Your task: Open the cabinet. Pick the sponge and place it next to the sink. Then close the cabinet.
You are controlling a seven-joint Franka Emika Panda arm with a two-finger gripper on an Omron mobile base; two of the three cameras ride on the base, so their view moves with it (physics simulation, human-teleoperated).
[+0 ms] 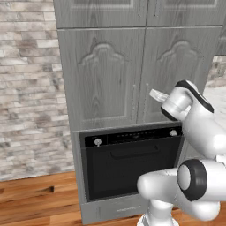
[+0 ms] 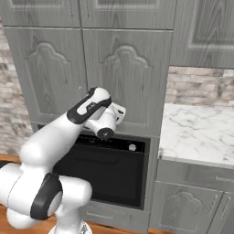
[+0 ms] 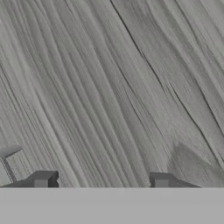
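**Gripper at the closed cabinet doors, above the oven**

The cabinet (image 1: 121,77) stands tall and upright, its long axis vertical, with both doors shut and facing the robot. Each door carries a raised arched panel, the arch at the top, and the two doors meet at a vertical seam near the middle. Slim handles run vertically on either side of that seam, low on the doors. In the right base view the same cabinet (image 2: 91,77) fills the upper left, its doors flush and closed.

The gripper (image 1: 155,94) reaches toward the lower part of the right-hand door, close to the seam and the handles; whether it touches the door cannot be told from the base views. In the right base view the gripper (image 2: 119,112) sits in front of the lower edge of the right door. In the hand view the gripper (image 3: 101,180) looks straight onto grey wood grain at very close range, the two fingertips (image 3: 43,179) well apart with nothing between them, so the jaws stand wide.

Directly below the cabinet is a black oven (image 1: 130,163), with a knob at each end of its control strip. To the right, a white marble counter (image 2: 201,132) lies over dark-grey low cabinets, with a brick wall (image 1: 28,88) to the cabinet's left.
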